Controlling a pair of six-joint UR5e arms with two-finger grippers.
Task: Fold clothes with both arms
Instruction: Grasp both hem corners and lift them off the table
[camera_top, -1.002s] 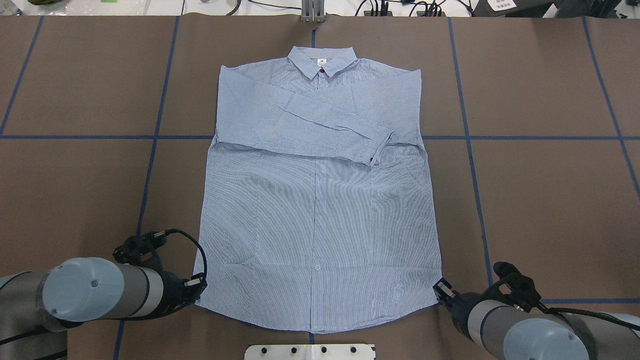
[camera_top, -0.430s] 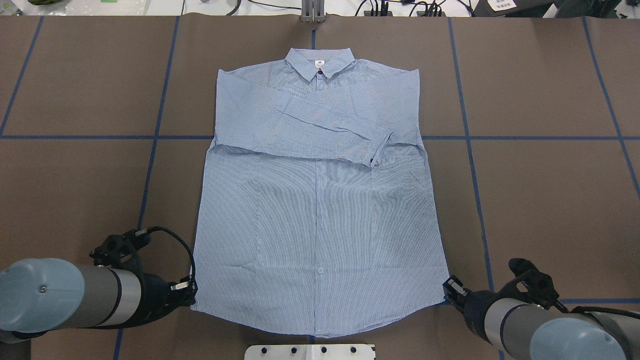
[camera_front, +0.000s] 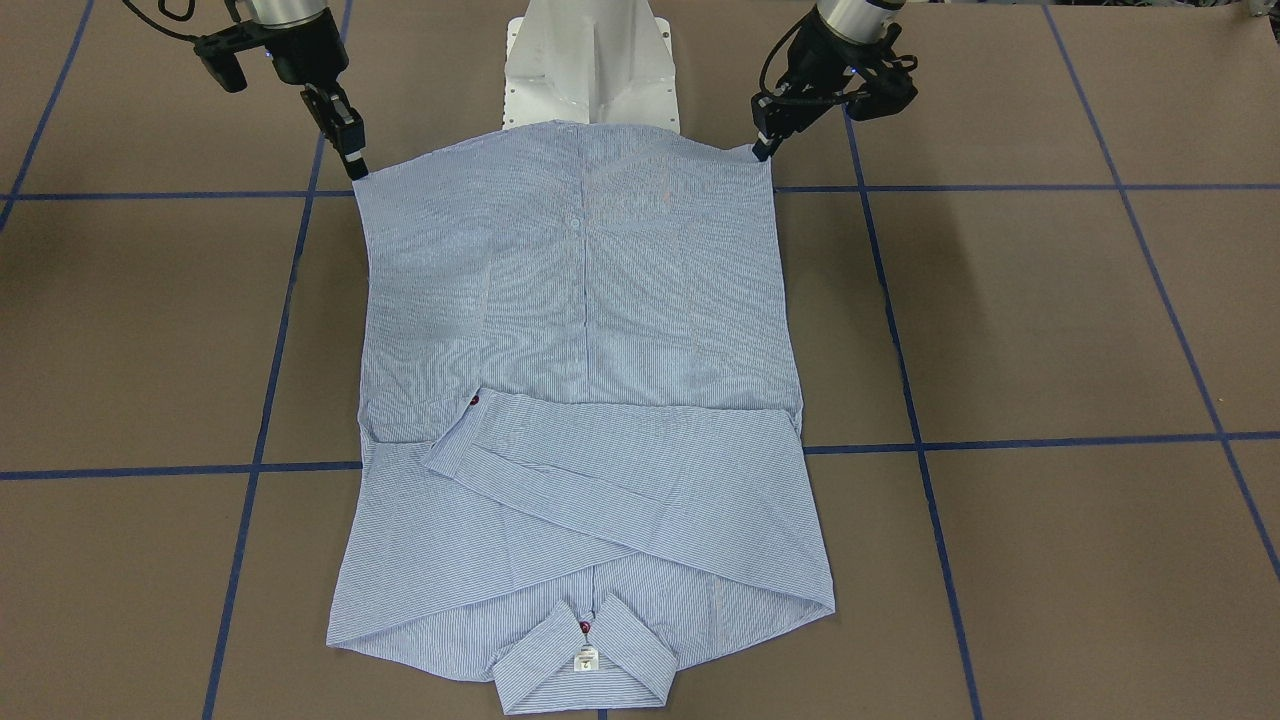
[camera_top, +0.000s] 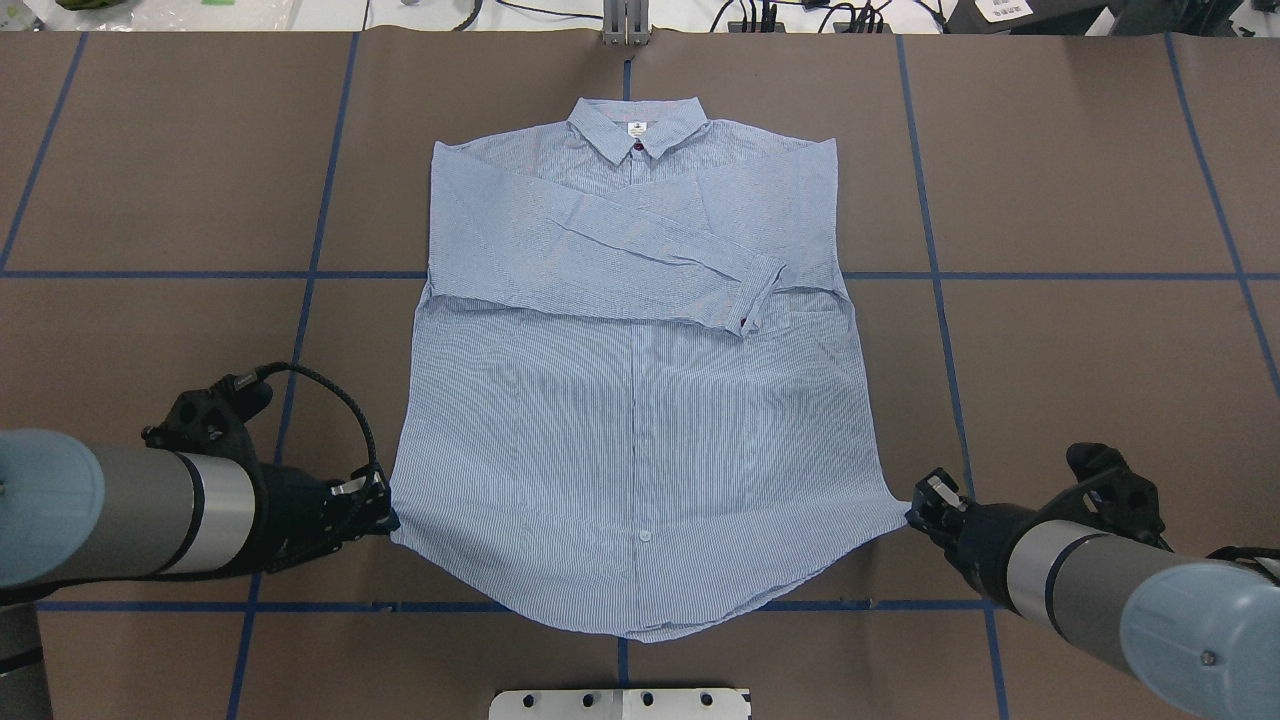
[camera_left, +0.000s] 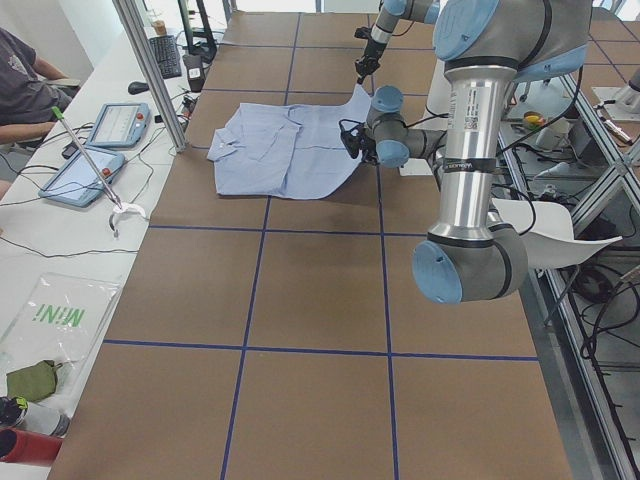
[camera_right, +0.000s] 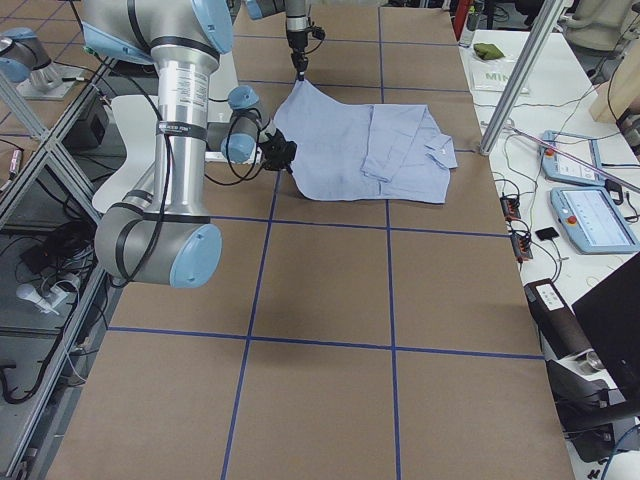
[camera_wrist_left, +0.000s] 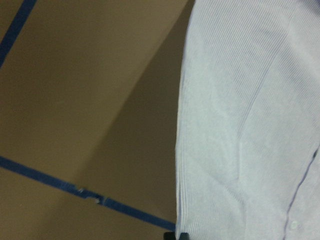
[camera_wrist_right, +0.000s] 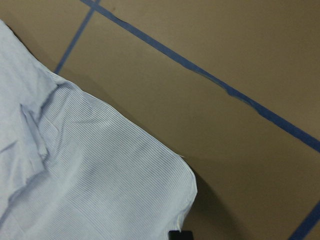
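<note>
On the brown paper-covered counter lies the light blue, finely white-striped collared shirt, front up, sleeves folded across its chest, collar at the far edge from the robot. The black left gripper and black right gripper each pinch a hem corner, lifted off the counter and pulled taut.

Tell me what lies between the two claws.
Only the striped shirt: its hem spans from the left claw to the right claw, each gripping a bottom corner. Seen overhead.
</note>
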